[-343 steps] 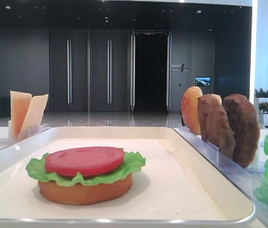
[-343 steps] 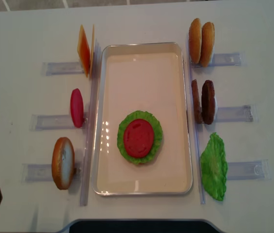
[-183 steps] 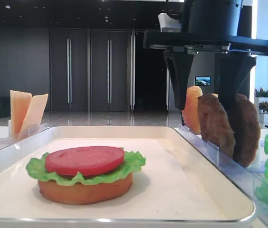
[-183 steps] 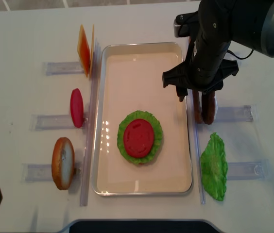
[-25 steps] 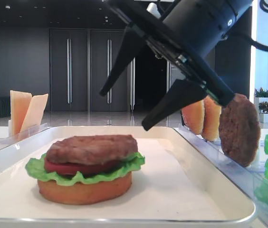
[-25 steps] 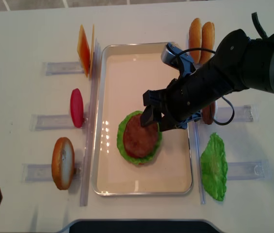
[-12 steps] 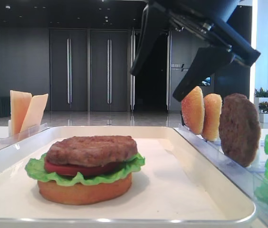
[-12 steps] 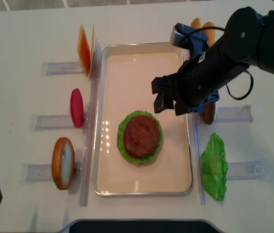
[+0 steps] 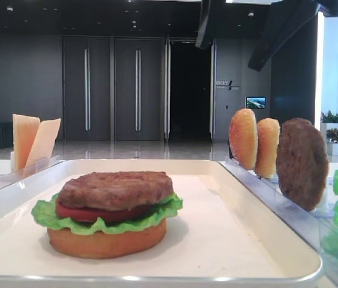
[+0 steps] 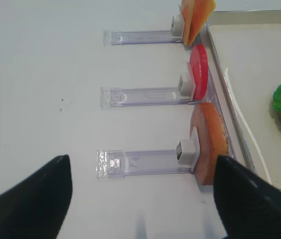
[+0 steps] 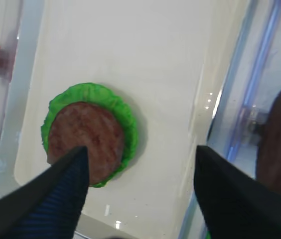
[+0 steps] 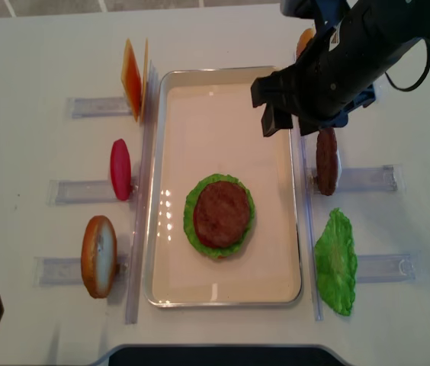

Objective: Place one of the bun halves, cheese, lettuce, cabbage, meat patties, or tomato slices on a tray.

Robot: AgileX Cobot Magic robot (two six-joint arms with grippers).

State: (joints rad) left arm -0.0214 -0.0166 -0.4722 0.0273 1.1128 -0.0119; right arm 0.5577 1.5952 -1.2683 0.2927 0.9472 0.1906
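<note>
The cream tray (image 12: 223, 107) holds a stack: bun half, lettuce (image 12: 190, 221), tomato, and a brown meat patty (image 12: 220, 213) on top, also seen in the front view (image 9: 116, 189). My right gripper (image 12: 287, 122) hangs open and empty above the tray's far right side, well clear of the stack. Its wrist view looks down on the patty (image 11: 85, 139) between spread fingers (image 11: 61, 184). My left gripper (image 10: 141, 159) is open over bare table, left of the holders.
Clear holders flank the tray. On the left are cheese (image 12: 133, 78), a tomato slice (image 12: 120, 169) and a bun half (image 12: 98, 255). On the right are two bun halves (image 9: 244, 138), one patty (image 12: 326, 160) and a lettuce leaf (image 12: 335, 263).
A patty left the right holder and now tops the stack. Over the last second the open right gripper rose and drew back toward the far right. The left arm stayed still.
</note>
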